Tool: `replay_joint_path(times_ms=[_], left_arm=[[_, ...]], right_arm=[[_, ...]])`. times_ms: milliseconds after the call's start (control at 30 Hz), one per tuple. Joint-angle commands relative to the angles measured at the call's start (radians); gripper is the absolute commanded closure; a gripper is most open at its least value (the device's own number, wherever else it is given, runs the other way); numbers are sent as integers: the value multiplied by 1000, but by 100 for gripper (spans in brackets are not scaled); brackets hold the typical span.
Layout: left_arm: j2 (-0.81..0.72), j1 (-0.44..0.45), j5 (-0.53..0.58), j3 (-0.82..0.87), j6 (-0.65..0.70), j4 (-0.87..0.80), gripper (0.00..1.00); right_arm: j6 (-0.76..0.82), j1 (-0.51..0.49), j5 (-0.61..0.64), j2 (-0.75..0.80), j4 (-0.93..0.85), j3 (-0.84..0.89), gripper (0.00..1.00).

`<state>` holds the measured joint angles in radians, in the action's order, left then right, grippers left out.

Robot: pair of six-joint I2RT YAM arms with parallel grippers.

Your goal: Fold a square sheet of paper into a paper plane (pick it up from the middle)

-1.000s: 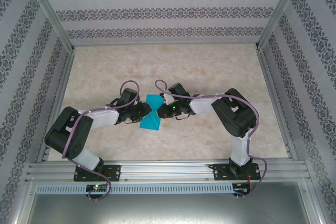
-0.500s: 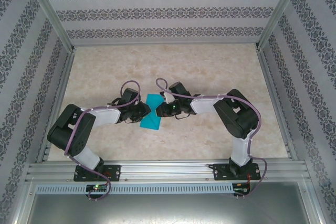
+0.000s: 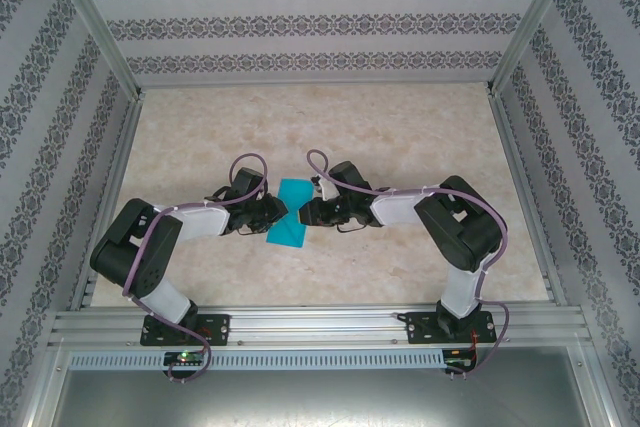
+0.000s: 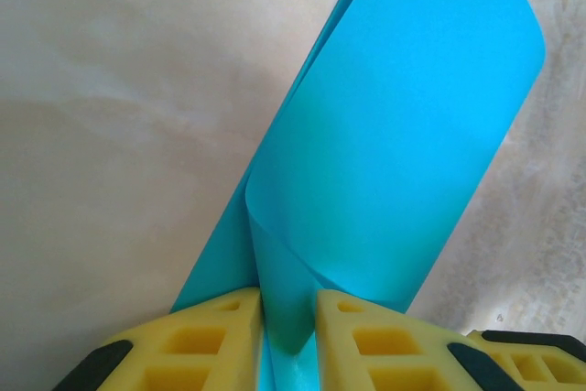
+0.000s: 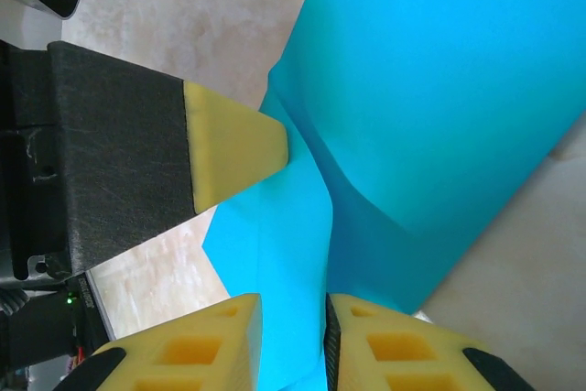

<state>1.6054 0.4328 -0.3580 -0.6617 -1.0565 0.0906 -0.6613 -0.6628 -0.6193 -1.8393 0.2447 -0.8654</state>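
The teal-blue square sheet of paper (image 3: 290, 219) lies folded into layers on the table between my two grippers. My left gripper (image 3: 272, 214) comes at it from the left. In the left wrist view its yellow jaws (image 4: 288, 307) pinch a raised curl of the paper (image 4: 412, 135). My right gripper (image 3: 306, 213) faces it from the right. Its jaws (image 5: 291, 309) stand slightly apart, with a flat flap of the paper (image 5: 439, 89) running between them. One yellow fingertip (image 5: 233, 148) of the left gripper rests at the paper's edge in the right wrist view.
The pale marble-patterned tabletop (image 3: 400, 137) stretches around the paper. Patterned walls and a metal frame (image 3: 100, 42) enclose it. An aluminium rail (image 3: 320, 325) carries both arm bases along the near edge.
My right gripper's jaws have parted from shut, and that arm's elbow drifted slightly right. My left jaws narrowed a little on the paper curl. The paper stayed put.
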Motion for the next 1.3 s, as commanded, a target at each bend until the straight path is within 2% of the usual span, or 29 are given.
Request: replay_joint_path(times_ms=[0, 133, 300, 533, 800, 1033, 1267], left_arm=[[-6, 12, 21, -8, -13, -23, 76], [-9, 11, 23, -9, -11, -25, 76], [-12, 11, 16, -8, -10, -23, 76], [-72, 11, 21, 2, 21, -40, 71], [-155, 11, 28, 21, 37, -100, 69], [-209, 13, 25, 55, 42, -170, 79], [-186, 27, -2, 93, 26, -123, 82]], right_arm=[[-20, 10, 8, -7, 34, -3, 75], [-16, 10, 24, -10, 26, -9, 82], [7, 12, 57, -15, -17, -29, 98], [43, 15, 76, -38, -60, -62, 100], [58, 19, 86, -57, -78, -69, 100], [70, 20, 90, -57, -83, -66, 99], [75, 22, 91, -65, -90, -74, 99]])
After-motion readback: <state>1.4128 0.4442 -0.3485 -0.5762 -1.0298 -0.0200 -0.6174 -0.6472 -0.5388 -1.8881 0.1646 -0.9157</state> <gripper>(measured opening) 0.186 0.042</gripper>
